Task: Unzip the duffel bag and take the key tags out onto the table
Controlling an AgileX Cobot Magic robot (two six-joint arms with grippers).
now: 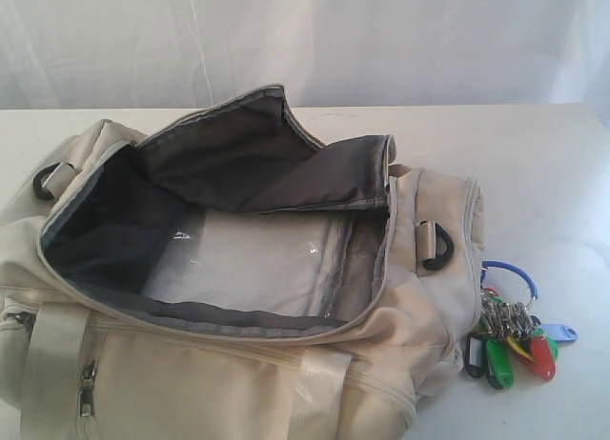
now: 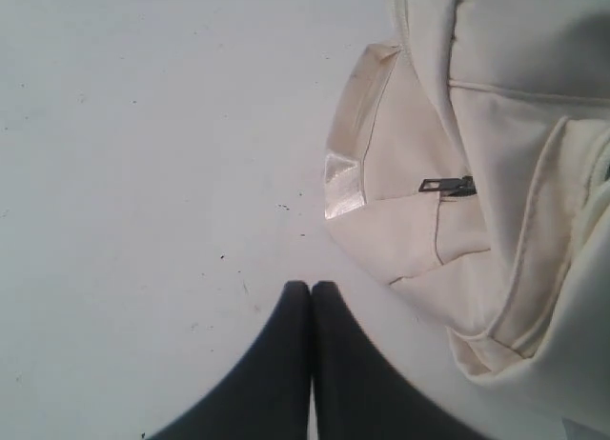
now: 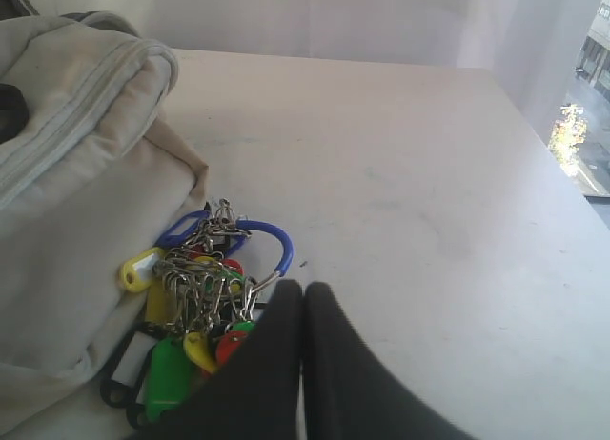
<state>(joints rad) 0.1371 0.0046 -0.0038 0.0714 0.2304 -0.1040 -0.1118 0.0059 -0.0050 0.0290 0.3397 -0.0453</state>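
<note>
The duffel bag is cream woven cloth, matt, with a fine grain. Its lining is smooth dark grey fabric with a faint sheen. A clear plastic panel inside is glossy and wrinkled. The webbing strap is shiny. The D-ring is black and glossy. The zipper pull is dark metal. The key tags are glossy coloured plastic on bright metal rings. The blue loop is smooth. The table is white, matt, smooth and lightly specked. The left gripper and the right gripper have black, matt fingers.
</note>
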